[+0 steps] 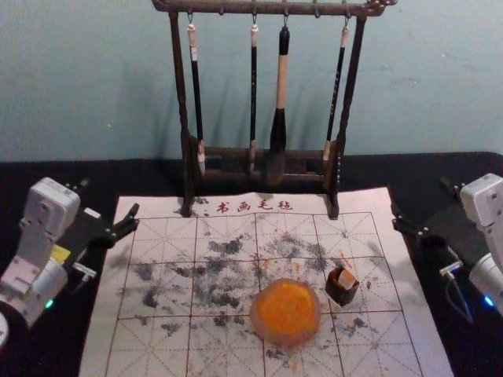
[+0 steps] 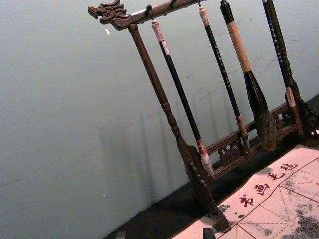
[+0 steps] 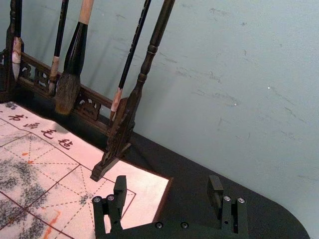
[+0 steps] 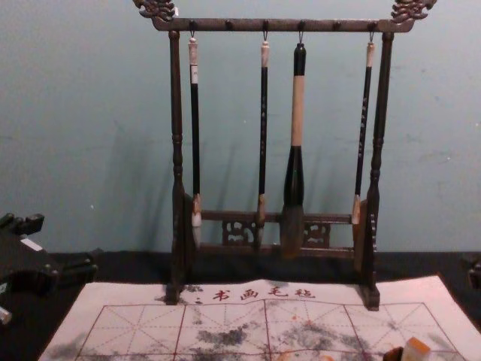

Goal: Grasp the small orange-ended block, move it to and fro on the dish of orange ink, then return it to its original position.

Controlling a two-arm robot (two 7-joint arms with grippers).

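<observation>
See the black-covered table (image 1: 149,173) across the lower part of the head view, beneath a pale, creased, gridded mat (image 1: 149,353), probably laid to catch drips and smudged grey. At the upper centre, note a dark wooden rack (image 4: 210,25) with slim turned posts, for hanging brushes tips down, including one thick brush (image 4: 296,113) with a dense bristle belly. At the left edge, find the left pincer (image 1: 111,198) open, fingers parted; at the lower centre of the right wrist view, the right pincer (image 3: 167,181) likewise open and empty. Judge both as kept aside for a free approach. Right of lower centre, see the round, translucent dish (image 1: 287,342) with rough orange ink inside. Just beside, find the small dark holder (image 1: 338,297), boxy, apparently for keeping the orange-ended block (image 1: 346,278) tilted end-up, ready for grasping. Remember this spot for the return.
</observation>
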